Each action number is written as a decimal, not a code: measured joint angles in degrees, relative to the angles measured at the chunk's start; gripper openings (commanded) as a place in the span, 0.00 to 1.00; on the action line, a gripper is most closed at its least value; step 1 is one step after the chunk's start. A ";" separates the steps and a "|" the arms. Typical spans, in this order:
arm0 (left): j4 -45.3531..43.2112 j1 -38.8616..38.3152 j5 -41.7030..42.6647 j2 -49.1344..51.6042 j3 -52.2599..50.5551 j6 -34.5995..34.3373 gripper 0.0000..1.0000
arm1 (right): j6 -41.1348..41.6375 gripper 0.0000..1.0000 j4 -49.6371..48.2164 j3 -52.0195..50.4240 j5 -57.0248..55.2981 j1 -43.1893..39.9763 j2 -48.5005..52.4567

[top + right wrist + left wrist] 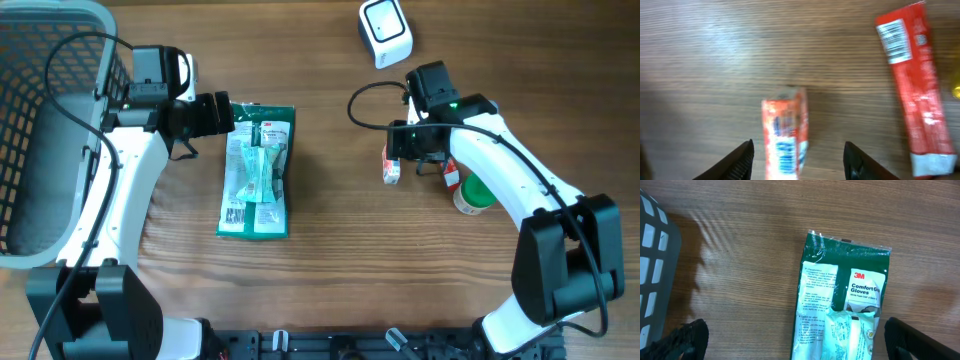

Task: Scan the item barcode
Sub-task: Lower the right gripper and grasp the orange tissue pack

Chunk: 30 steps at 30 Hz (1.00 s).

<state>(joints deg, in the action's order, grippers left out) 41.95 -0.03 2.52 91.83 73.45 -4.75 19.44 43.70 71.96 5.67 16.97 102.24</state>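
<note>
1. The right tool (pixel 402 152) has its jaws spread. In the right wrist view its two dark fingers (pixel 740 160) stand on either side of a small orange box (pixel 785 137), with a gap on each side, so nothing is pinched.
2. The small orange box sits on the wooden tabletop (pixel 330 250) directly under this tool, between the fingers. It is blurred, so its print cannot be read.
3. To one side of the right tool, outside its fingers, lies a long red packet (pixel 912 90) flat on the wood. A barcode faces up at its far end.
4. A green-lidded container (pixel 472 195) stands just beside the red packet, partly under the right arm.
5. The white scanner (pixel 385 32) rests beyond the right tool, well apart from it, near the tabletop's far edge.
6. The left tool (pixel 213 113) is spread as wide as it goes and holds nothing. Its fingers (pixel 682 342) show only at the lower corners of the left wrist view.
7. A green pack of gloves (pixel 845 300) lies flat just beside the left tool, with its left edge nearest the fingers.
8. A grey basket (pixel 40 130) stands to the left of the left tool, at the tabletop's edge.
</note>
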 measured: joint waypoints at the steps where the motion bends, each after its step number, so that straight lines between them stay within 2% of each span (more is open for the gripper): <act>1: 0.00 0.00 0.00 0.00 0.00 0.00 1.00 | 0.04 0.56 -0.04 0.00 1.01 0.00 0.00; 4: 0.02 0.00 0.00 0.00 0.00 0.02 1.00 | 1.42 0.54 -0.07 0.00 2.40 0.02 0.00; 17: 0.02 0.00 0.00 0.00 0.00 0.00 1.00 | 3.80 0.55 -0.04 0.00 3.32 2.93 0.00; 20: 0.00 0.00 0.00 0.00 0.02 0.00 1.00 | 4.09 0.40 0.13 0.00 1.51 2.93 0.00; 23: 0.00 0.00 0.00 0.00 0.00 0.00 1.00 | 4.52 0.04 0.70 0.00 0.68 2.93 0.00; 30: 0.02 0.00 0.00 0.00 0.00 0.00 1.00 | 4.85 0.04 1.22 0.00 -3.54 2.93 0.33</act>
<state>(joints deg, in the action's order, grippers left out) 41.98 -0.03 2.52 91.83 73.45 -4.75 24.29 44.93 71.96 2.13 19.90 102.56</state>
